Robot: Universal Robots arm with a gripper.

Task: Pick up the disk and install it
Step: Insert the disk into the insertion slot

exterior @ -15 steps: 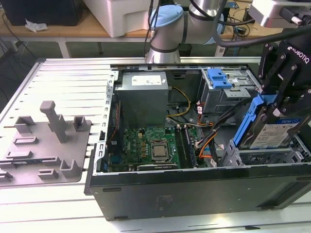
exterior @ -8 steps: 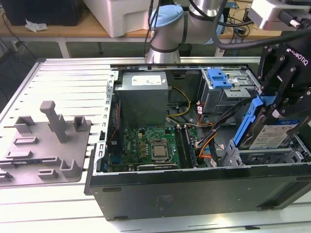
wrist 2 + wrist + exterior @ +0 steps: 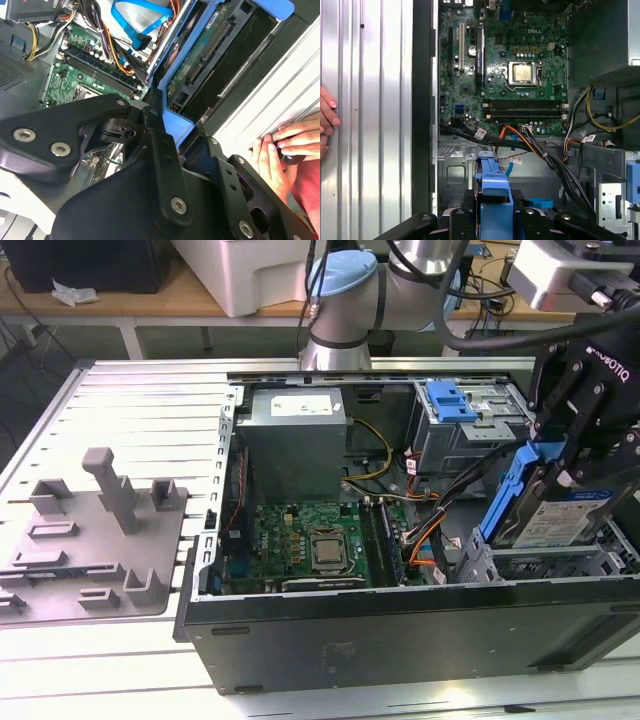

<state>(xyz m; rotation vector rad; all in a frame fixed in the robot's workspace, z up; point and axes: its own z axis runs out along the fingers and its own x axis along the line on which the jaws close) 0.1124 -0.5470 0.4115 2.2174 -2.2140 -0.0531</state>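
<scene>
Disk (image 3: 556,522): bare silver metal, glossy label, smooth blue plastic carrier. Table (image 3: 130,410): ribbed shiny metal. Computer case (image 3: 380,640): matt dark metal.

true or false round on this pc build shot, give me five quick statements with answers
1. The gripper is shut on the disk. True.
2. The disk lies flat in its slot. False: it is held tilted over the drive cage at the exterior view's right end of the case.
3. The case is open, with the motherboard showing. True.
4. The power supply box sits outside the case. False: it is inside, beside the motherboard.
5. In the second wrist view, a person's hand is on the table beside the case. True.
</scene>
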